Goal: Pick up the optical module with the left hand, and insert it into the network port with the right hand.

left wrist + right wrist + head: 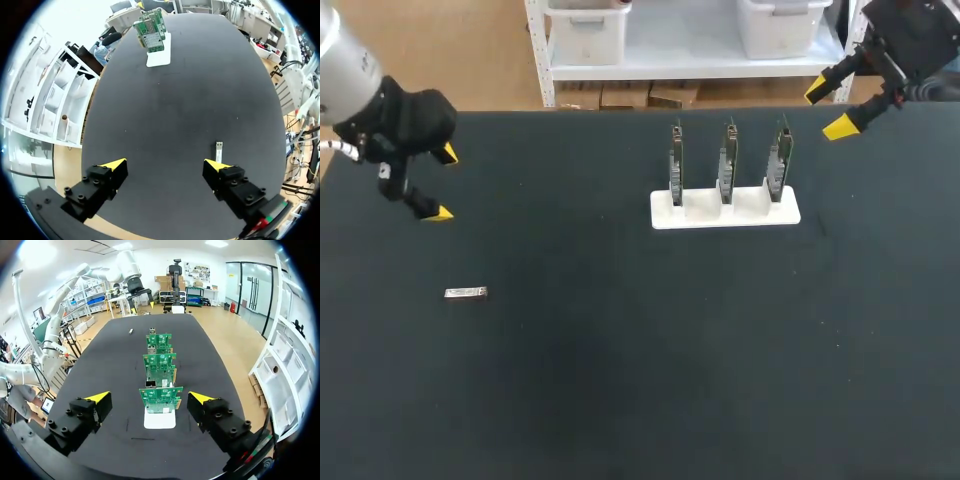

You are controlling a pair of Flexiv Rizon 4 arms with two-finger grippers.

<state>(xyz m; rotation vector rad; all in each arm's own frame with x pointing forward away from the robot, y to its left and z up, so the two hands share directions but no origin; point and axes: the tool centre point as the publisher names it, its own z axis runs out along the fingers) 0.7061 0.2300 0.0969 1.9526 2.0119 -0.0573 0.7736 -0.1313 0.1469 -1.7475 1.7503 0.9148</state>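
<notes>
A small silver optical module (465, 293) lies flat on the black table at the left; the left wrist view shows the module (218, 148) just ahead of one yellow fingertip. My left gripper (442, 183) hovers open above the table, behind the module, nothing between its fingers (165, 165). Three upright green circuit boards with network ports (727, 160) stand in a white holder (725, 210) at the back centre. My right gripper (828, 108) is open at the far right back edge, and in its own view the gripper (149, 398) faces the row of boards (160, 399).
The black table (650, 370) stretches wide in front of the holder and to the right of the module. My left arm (132, 282) shows at the table's far end in the right wrist view.
</notes>
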